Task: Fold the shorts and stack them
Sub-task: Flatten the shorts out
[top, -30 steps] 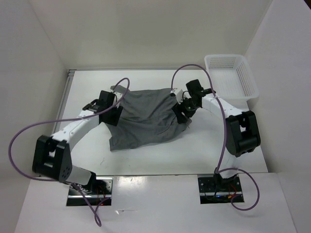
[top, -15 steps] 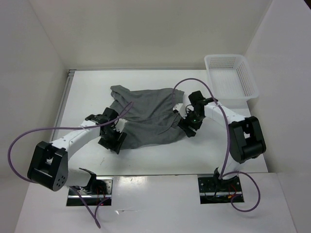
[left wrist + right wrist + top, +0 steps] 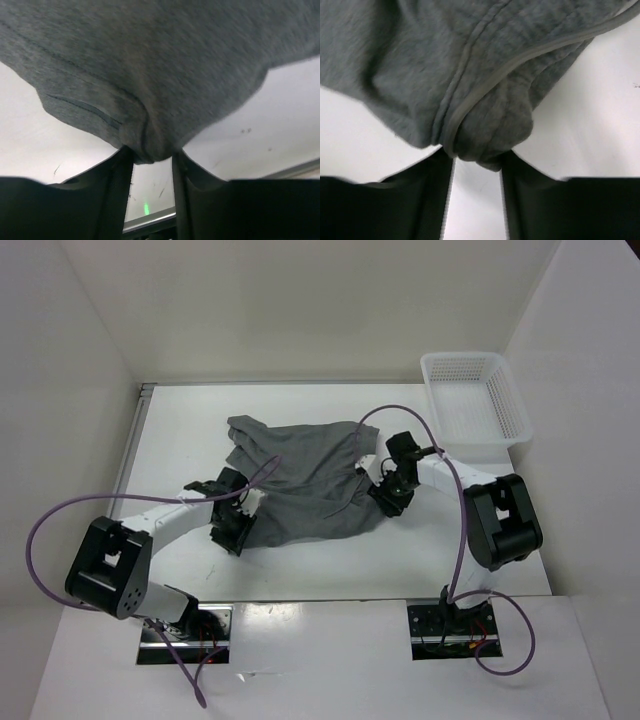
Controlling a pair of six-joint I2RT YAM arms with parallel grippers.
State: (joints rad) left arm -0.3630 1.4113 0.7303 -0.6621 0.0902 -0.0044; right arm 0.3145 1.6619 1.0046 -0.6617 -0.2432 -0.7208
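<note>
A: What takes up the most room?
B: The white table (image 3: 300, 570); the basket (image 3: 463, 356) sits at its far right corner.

A: And the shorts?
B: The shorts (image 3: 305, 475) lie rumpled on the table, left of the basket and nearer the arms, well apart from it. Their far left corner is about level with the basket's near rim, and the rest of the cloth spreads from there toward the arms.

A: What of the basket itself?
B: It is white mesh, and the overhead view shows nothing inside it.

A: Where are the grippers?
B: The left gripper (image 3: 238, 522) is far to the left of the basket, at the near left edge of the cloth. Its fingers (image 3: 90, 200) are clenched on a bunched fold of grey fabric. The right gripper (image 3: 385, 495) is much closer to the basket, just left of it and nearer the arms, at the right edge of the cloth. Its fingers (image 3: 405, 200) are pinched on a seamed hem.

A: Anything smaller?
B: A purple cable (image 3: 400, 406) arches just left of the basket
</note>
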